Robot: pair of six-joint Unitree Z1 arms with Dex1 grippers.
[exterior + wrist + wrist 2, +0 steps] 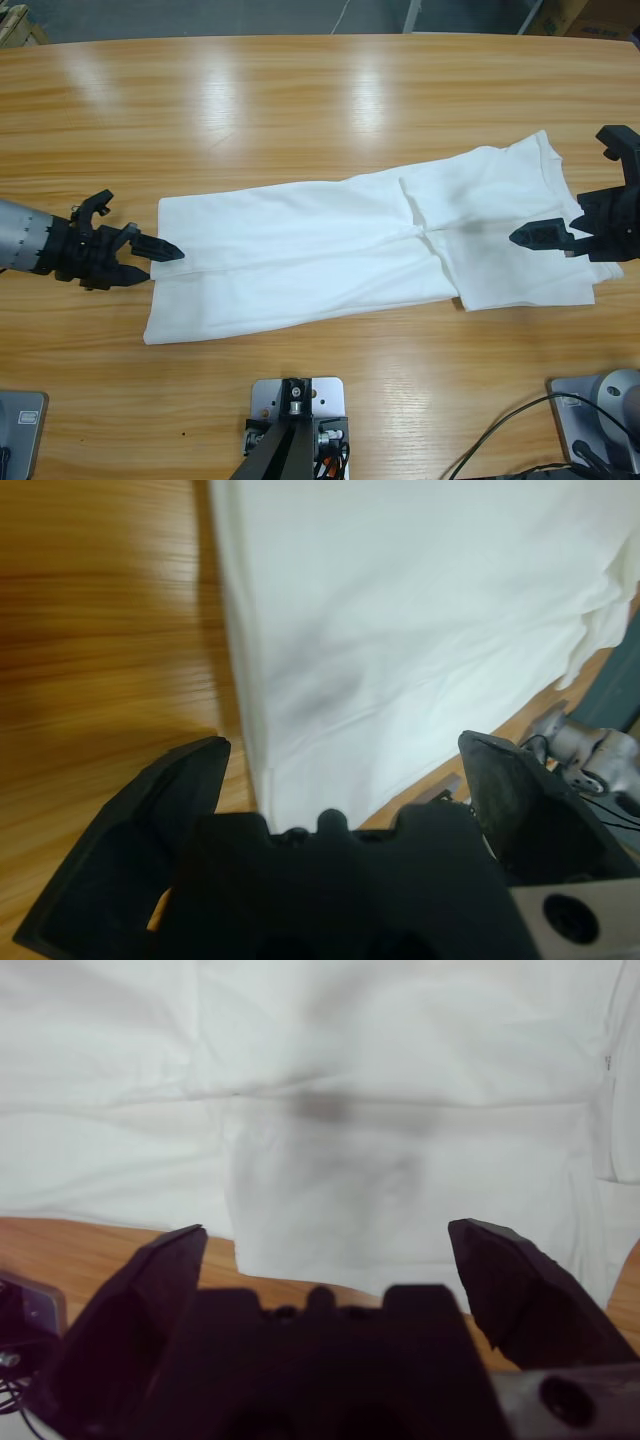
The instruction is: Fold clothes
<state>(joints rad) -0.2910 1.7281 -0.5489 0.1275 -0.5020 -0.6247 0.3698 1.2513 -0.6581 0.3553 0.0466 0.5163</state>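
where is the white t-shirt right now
The white T-shirt lies folded into a long strip across the middle of the wooden table, between the left gripper and the right gripper.

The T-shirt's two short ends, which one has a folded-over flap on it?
The end by the right end effector: a sleeve flap lies folded onto the T-shirt there. The end by the left end effector is flat.

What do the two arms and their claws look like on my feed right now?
The left arm has a ribbed silver-grey forearm ending in a matte black claw with two pointed, wedge-shaped jaws. The right claw is the same matte black with tapered jaws; its black housing and jaws show in the high view. Cables are visible at the right arm's base.
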